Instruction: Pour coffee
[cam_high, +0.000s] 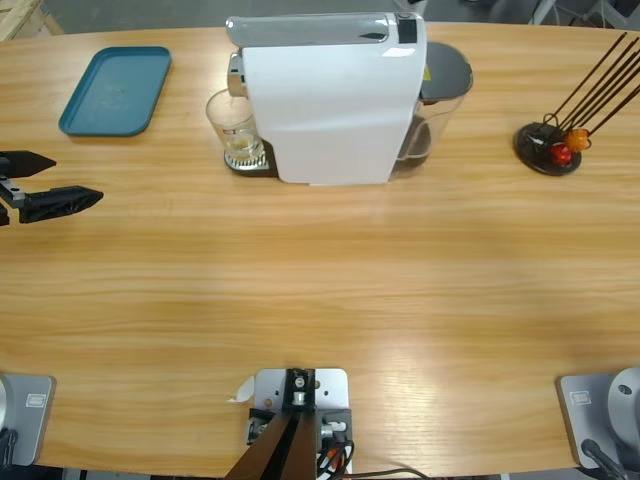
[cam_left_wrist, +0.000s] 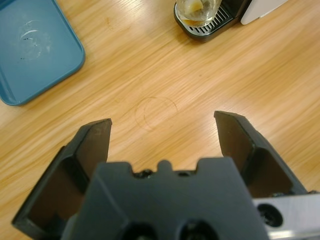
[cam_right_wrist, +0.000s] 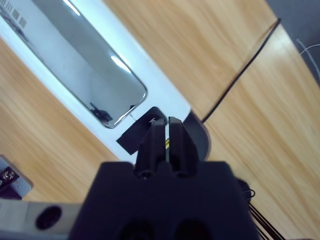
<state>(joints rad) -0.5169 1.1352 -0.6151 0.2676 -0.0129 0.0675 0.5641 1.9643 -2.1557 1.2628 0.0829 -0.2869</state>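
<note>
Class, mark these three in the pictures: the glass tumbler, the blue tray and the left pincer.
glass tumbler (cam_high: 233, 125): high view, on its clear side wall.
blue tray (cam_high: 115, 90): high view, on its bare floor.
left pincer (cam_left_wrist: 162, 120): left wrist view, midway between the fingertips.

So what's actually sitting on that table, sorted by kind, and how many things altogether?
Coffee machine: 1
Glass tumbler with a little coffee: 1
Teal tray: 1
Black stand of thin sticks: 1
Total: 4
</note>
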